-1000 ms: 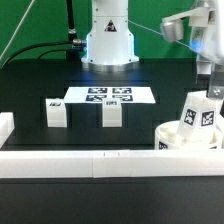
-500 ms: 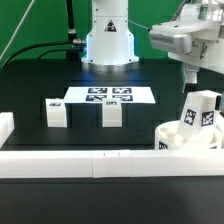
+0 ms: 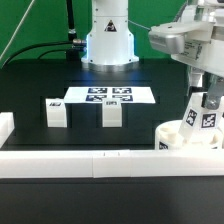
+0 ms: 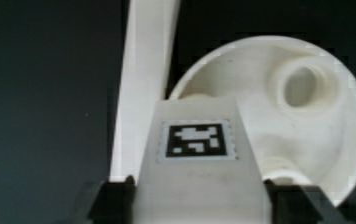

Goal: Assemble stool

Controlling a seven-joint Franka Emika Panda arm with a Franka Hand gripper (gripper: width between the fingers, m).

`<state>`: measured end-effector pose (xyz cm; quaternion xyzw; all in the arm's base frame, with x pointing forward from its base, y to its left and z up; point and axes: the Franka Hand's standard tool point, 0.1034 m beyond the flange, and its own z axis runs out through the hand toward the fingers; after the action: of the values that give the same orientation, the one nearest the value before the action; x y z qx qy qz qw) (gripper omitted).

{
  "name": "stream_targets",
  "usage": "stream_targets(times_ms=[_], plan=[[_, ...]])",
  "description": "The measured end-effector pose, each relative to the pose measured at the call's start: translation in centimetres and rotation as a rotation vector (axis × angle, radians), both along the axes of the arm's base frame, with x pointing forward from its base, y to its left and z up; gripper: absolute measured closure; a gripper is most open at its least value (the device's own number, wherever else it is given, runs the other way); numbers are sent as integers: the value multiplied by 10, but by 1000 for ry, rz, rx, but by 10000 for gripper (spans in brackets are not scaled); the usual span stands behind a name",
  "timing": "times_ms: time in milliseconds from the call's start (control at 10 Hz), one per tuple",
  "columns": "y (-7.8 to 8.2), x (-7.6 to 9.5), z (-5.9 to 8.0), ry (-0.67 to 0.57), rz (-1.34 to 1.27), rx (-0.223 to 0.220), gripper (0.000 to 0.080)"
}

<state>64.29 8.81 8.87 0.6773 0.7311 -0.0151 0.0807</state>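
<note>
The round white seat point(image 3: 176, 142) lies at the exterior view's right, by the front rail. One tagged leg point(image 3: 200, 118) stands upright in it. My gripper point(image 3: 205, 100) has come down over this leg's top, with a finger on each side. In the wrist view the leg point(image 4: 196, 140) fills the space between the dark fingers point(image 4: 107, 202), which are still closing on both of its sides. The seat point(image 4: 264, 70) with a round hole lies behind it. Two more legs point(image 3: 57, 113) point(image 3: 112, 113) lie loose on the black table.
The marker board point(image 3: 110, 96) lies behind the loose legs. A long white rail point(image 3: 90, 162) runs along the front, and a white block point(image 3: 5, 126) stands at the exterior view's left. The arm's base point(image 3: 108, 40) stands at the back. The rail also shows in the wrist view point(image 4: 148, 60).
The gripper moved down a little over the standing leg. The leg, seat and loose legs have stayed in place.
</note>
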Motion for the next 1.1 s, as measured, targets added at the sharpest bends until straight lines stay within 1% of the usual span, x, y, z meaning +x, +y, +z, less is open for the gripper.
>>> stream_targets(times_ms=[300,400,600,800,1000,1100], plan=[[-1,0,-1,-26,-208,22,463],[-2,1,-1,-40,-352,39,463],[1,2,-1,-55,-580,58,463],[4,5,-1,-76,-846,90,463],[8,8,-1,-74,-1131,143,463],[7,8,0,-55,-1202,149,463]])
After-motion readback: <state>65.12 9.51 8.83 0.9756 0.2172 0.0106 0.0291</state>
